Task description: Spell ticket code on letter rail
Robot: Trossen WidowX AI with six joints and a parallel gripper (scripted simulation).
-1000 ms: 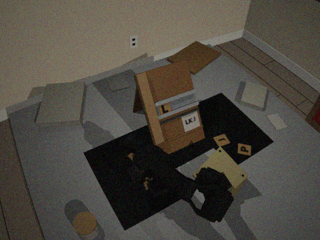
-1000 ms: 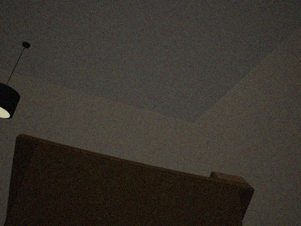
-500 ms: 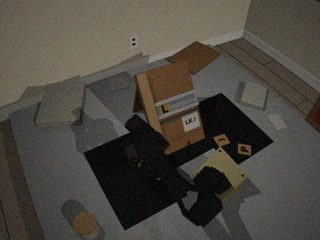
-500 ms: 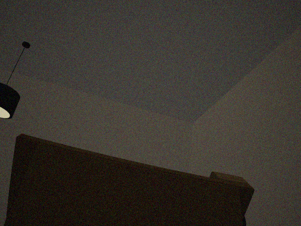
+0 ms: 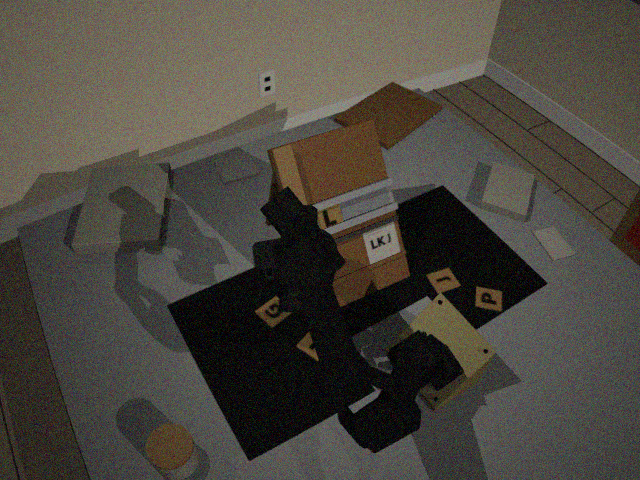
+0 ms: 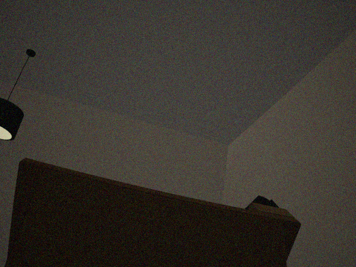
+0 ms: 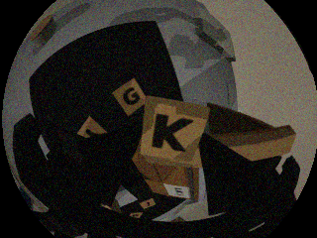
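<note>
The wooden board [image 5: 341, 165] stands tilted on the black mat [image 5: 222, 372]. Its ticket [image 5: 381, 242] [image 7: 176, 190] reads LKJ. The L tile [image 5: 331, 215] sits at the left of the pale rail [image 5: 369, 205], with empty rail to its right. My gripper [image 5: 273, 228] [image 7: 172, 133] is shut on the K tile [image 7: 170, 132], raised near the board's left side; the arm hides K in the top view. The G tile [image 5: 272, 311] [image 7: 130, 96] and a partly hidden tile [image 5: 309, 347] [image 7: 91, 128] lie on the mat's left. The J tile [image 5: 443, 280] and P tile [image 5: 488, 298] lie on its right.
A yellow plate [image 5: 454, 335] is by the arm's base. A grey box [image 5: 98, 217] is at left, an orange-topped cylinder [image 5: 169, 445] front left. A brown slab [image 5: 390, 113] lies behind the board, a pale block [image 5: 509, 188] and a card [image 5: 553, 241] at right.
</note>
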